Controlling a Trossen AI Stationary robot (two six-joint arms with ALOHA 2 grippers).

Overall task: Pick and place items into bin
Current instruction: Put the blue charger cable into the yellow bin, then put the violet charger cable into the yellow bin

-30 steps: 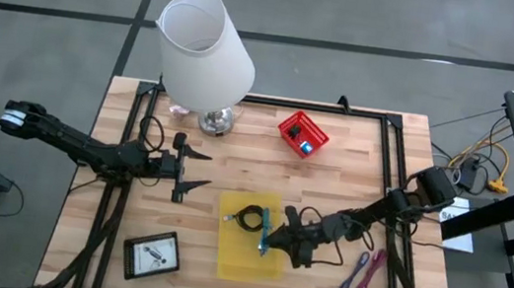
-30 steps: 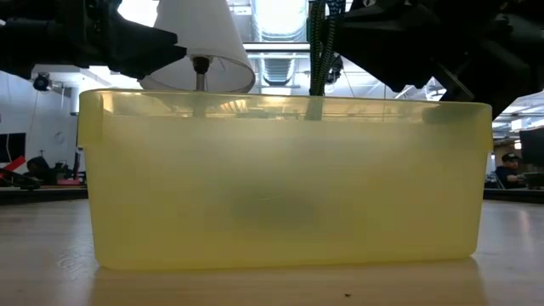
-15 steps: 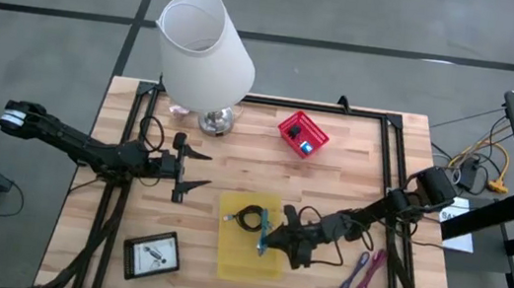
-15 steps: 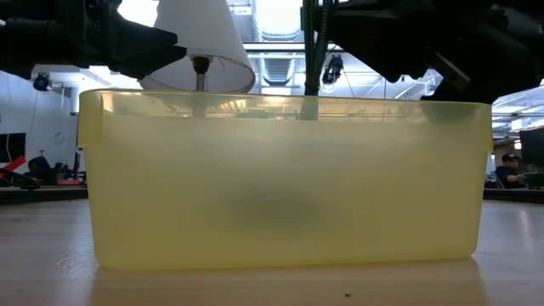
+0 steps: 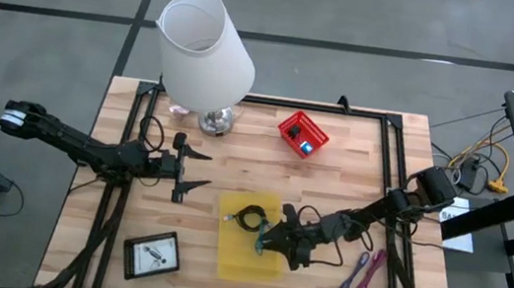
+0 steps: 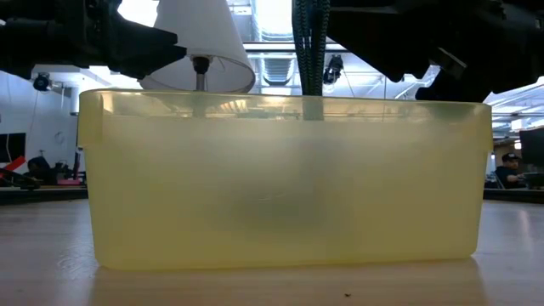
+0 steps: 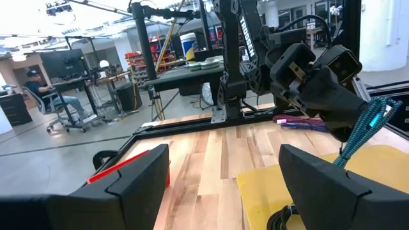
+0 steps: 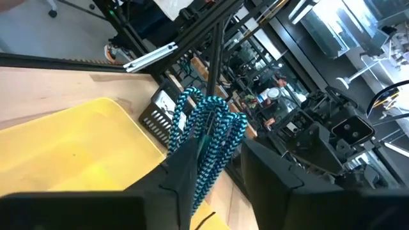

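- Hanging from the right gripper (image 5: 265,242) over the yellow bin's (image 5: 232,258) right half is a teal cord (image 8: 206,131), braided teal and black and folded into a loose bunch.
- In the right wrist view the cord sits between the gripper's dark fingers (image 8: 185,167); whether they still pinch it or have let go, I cannot tell.
- In the low view the cord (image 6: 311,47) drops straight down toward the bin's rim (image 6: 280,106).
- The bin is translucent yellow, with a black coiled cable (image 5: 249,217) lying in its far half.
- Two more strips (image 5: 366,271), purple and pink, lie on the table (image 5: 342,175) to the right of the bin, beside the right arm.
- A red basket (image 5: 301,132) stands further back with something blue in it.
- A dark tray (image 5: 152,255) at the near left holds a white card with black marks.
- The left gripper (image 5: 196,170) waits left of the bin, its fingers wide apart and holding nothing.
- A white lamp (image 5: 205,48) stands at the back.
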